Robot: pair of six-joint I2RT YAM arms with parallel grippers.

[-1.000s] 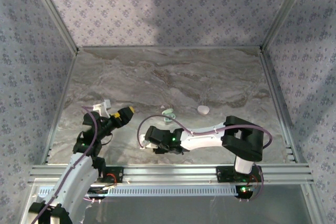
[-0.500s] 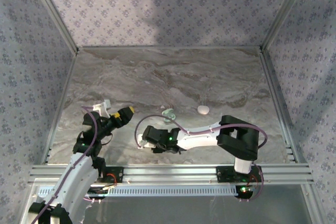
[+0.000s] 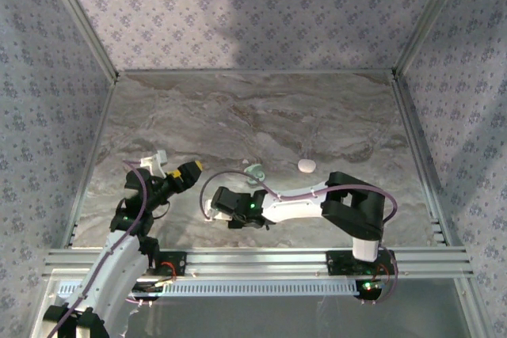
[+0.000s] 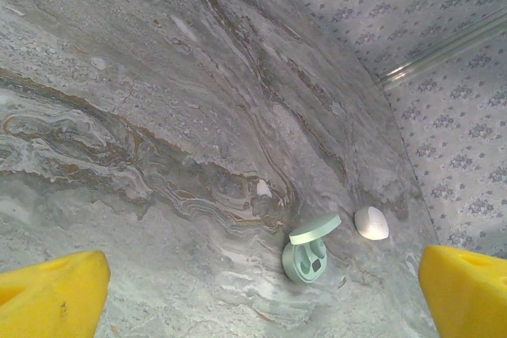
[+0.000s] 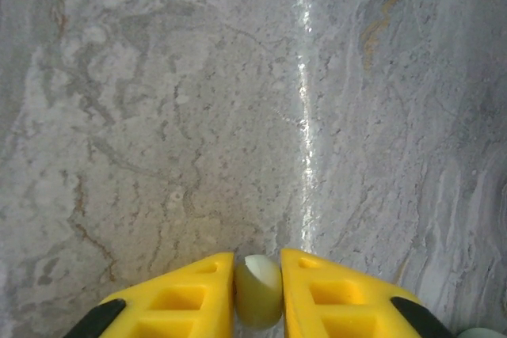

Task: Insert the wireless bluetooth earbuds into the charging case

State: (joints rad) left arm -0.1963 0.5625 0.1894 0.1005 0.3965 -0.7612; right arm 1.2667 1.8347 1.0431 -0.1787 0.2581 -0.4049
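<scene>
**Item:** earbud. Tiny, pale, pebble-smooth. Judged light, rigid, slippery; may squirt from pads.
**Hold:** across widest flanks, gentle squeeze.
**Location:** low over table, near front edge, pinched between pads of right pincer, which is clenched on it. Resting or lifted: cannot tell.
**Target:** charging case. Mint, lid up, near right pincer, farther in.
**Nearby:**
- White pod beside case.
- Pale bit close by, likely another earbud.

**Left pincer**: released, wide, off to side.
**Room:** open marble around case; walls well apart.
</scene>
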